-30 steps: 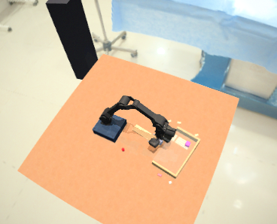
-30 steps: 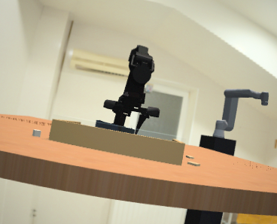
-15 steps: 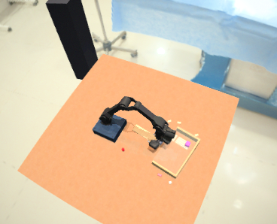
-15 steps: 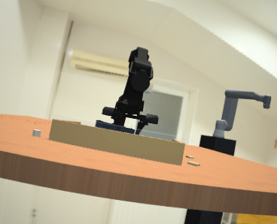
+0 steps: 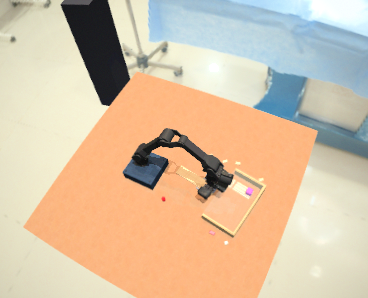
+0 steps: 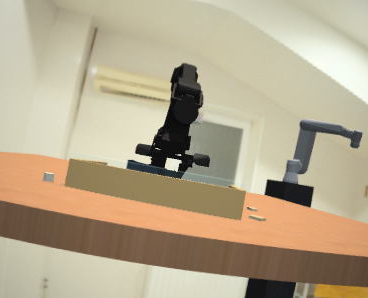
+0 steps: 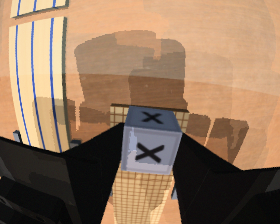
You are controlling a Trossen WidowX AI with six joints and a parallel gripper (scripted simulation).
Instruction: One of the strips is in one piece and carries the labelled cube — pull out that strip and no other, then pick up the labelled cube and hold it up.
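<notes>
The labelled cube (image 7: 151, 150), blue-grey with a black X on its top and one side, sits over the gridded strip (image 7: 141, 200) (image 5: 190, 175). My gripper (image 7: 148, 132) (image 5: 215, 189) (image 6: 172, 170) is shut on the cube, with a black finger against each side. The gridded strip runs under the cube toward the arm's base; its middle part is hidden by the cube. To the left in the wrist view lies a blue-striped strip (image 7: 42, 75), with a gap before another striped piece (image 7: 41, 6). A purple cube (image 5: 249, 191) sits on pale strip material farther out.
A low tan wall (image 5: 249, 211) (image 6: 151, 195) bounds the far side. A faint clear panel shows above it in the exterior view. A red piece (image 5: 163, 199), a pink piece (image 5: 212, 232) and a white piece (image 5: 226, 242) lie about. The dark blue base block (image 5: 148, 177) stands behind.
</notes>
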